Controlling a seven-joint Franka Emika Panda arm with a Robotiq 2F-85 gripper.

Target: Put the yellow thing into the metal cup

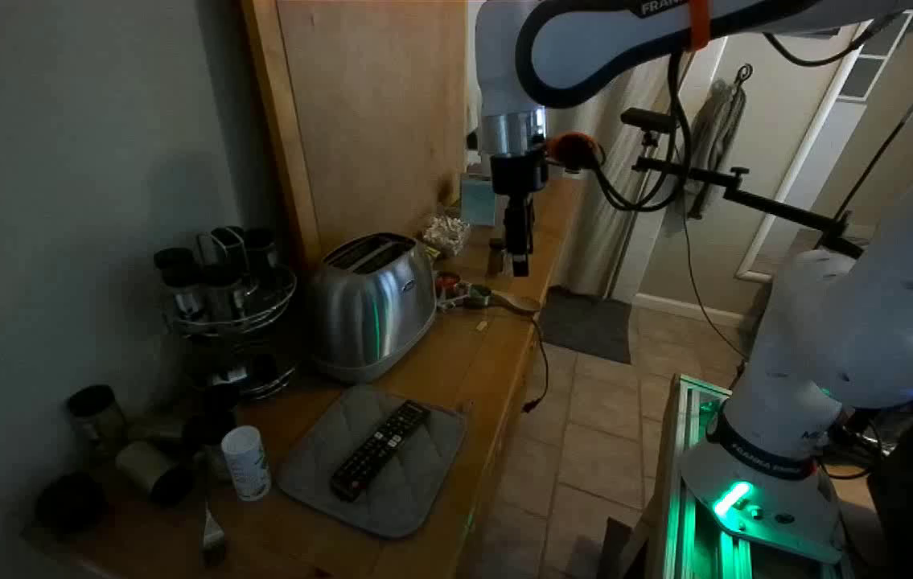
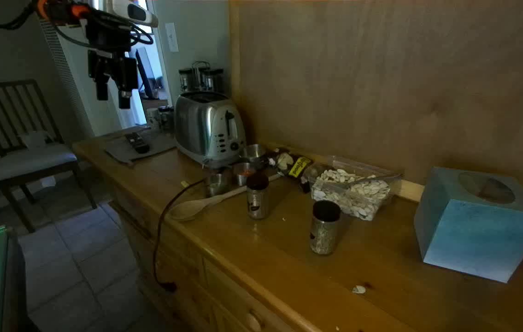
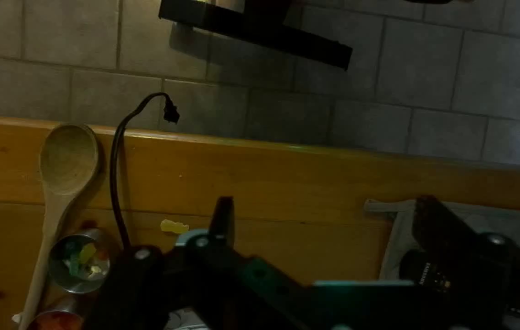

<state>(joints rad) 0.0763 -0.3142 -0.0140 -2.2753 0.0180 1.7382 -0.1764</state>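
Note:
The yellow thing point(image 3: 174, 226) is a small irregular piece lying on the wooden top, left of my left finger in the wrist view. It shows as a small pale spot in both exterior views point(image 1: 482, 326) point(image 2: 185, 183). A small metal cup point(image 3: 76, 288) with green and yellow pieces inside stands left of it, beyond a black cord. Another metal cup point(image 2: 244, 173) with red-orange contents and a third metal cup point(image 2: 253, 156) stand beside it near the toaster. My gripper point(image 3: 326, 201) is open and empty, high above the wooden top. It shows in both exterior views point(image 1: 519, 272) point(image 2: 113, 100).
A shiny toaster point(image 1: 376, 305) stands at the back. A wooden spoon point(image 3: 69, 160) and the black cord point(image 3: 115, 169) lie by the cups. A grey mat point(image 1: 432, 474) holds a remote point(image 1: 380, 450). Jars point(image 2: 257, 198), a clear bag point(image 2: 358, 193) and a tissue box point(image 2: 478, 230) stand farther along.

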